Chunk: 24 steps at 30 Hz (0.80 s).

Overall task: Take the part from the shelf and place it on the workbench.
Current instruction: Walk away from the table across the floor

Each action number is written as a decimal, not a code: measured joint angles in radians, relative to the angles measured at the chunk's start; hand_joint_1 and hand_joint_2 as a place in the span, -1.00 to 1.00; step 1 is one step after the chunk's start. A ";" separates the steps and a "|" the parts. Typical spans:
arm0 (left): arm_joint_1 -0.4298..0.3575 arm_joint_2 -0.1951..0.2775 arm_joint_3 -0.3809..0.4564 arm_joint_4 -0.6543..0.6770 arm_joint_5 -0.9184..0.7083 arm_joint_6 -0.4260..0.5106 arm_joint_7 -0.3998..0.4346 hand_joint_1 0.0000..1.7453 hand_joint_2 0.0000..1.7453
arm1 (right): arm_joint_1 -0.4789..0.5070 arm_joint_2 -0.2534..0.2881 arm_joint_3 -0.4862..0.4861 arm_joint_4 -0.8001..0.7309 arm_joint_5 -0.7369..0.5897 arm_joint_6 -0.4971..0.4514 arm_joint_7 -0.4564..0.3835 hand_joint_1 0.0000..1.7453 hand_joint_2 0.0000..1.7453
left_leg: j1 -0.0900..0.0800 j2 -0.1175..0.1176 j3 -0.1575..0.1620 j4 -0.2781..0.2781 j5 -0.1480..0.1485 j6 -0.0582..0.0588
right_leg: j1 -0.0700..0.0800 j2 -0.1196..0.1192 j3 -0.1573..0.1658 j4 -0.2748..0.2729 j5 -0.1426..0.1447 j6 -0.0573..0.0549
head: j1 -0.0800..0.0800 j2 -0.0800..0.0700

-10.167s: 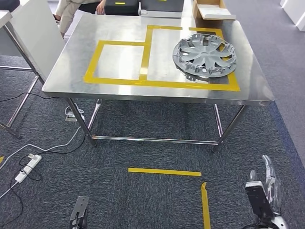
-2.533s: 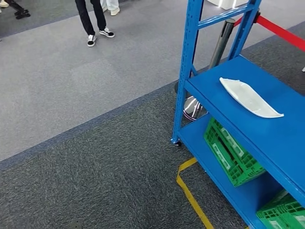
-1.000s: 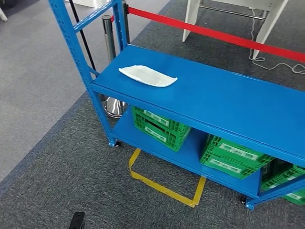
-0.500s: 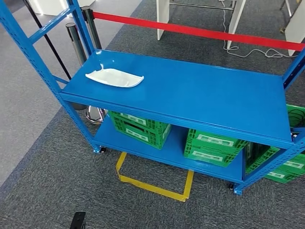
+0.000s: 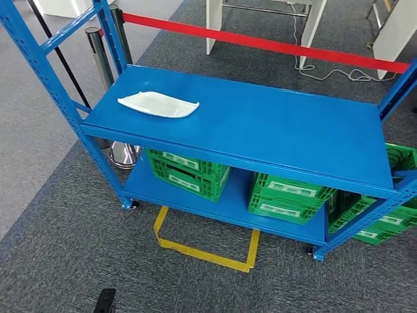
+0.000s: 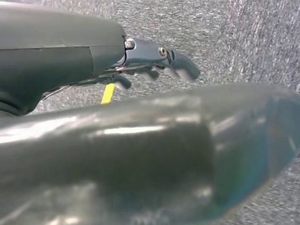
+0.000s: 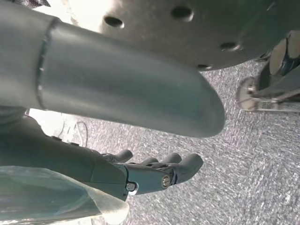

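Shelving (image 5: 275, 134) in blue metal stands ahead in the head view, its upper board running from 9 o'clock across to 3 o'clock. On that board, toward 10 o'clock, lies the white part (image 5: 158, 105), a flat, elongated, pointed piece resting alone, well apart from the board's other end. Green crates (image 5: 189, 171) sit on the lower board beneath it, with more toward 4 o'clock. Yellow tape (image 5: 204, 251) marks an open rectangle on the grey carpet at 6 o'clock, just in front of the lower board. A red barrier belt (image 5: 265, 44) stretches behind the shelving at 12 o'clock, fixed to a chrome post (image 5: 101, 59) at 10 o'clock.

In the left wrist view the left hand (image 6: 148, 58) hangs above the carpet, fingers stretched out and slightly apart, holding nothing. In the right wrist view the right hand (image 7: 155, 171) likewise hangs over the carpet, fingers extended in a loose row, nothing in its grasp.
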 joint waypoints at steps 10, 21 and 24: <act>0.001 0.000 0.000 0.000 0.000 0.002 0.000 -1.00 -1.00 | 0.000 -0.005 0.002 0.000 0.003 0.008 -0.009 -1.00 -1.00 | -0.004 0.006 -0.004 0.021 -0.009 -0.032 | -0.002 -0.011 0.144 -0.246 0.107 -0.027 | -0.003 0.000; 0.002 0.001 0.000 0.000 0.000 0.002 0.000 -1.00 -1.00 | -0.001 -0.005 0.002 0.000 0.003 0.006 -0.013 -1.00 -1.00 | -0.003 -0.004 -0.017 0.063 -0.013 -0.028 | 0.005 -0.004 0.146 -0.247 0.109 -0.044 | -0.010 0.000; 0.002 0.001 0.000 0.000 0.001 0.002 0.000 -1.00 -1.00 | -0.001 -0.005 0.002 0.000 0.003 0.006 -0.013 -1.00 -1.00 | -0.007 -0.006 -0.003 0.016 -0.010 -0.020 | 0.005 -0.003 0.139 -0.247 0.113 -0.031 | -0.009 0.000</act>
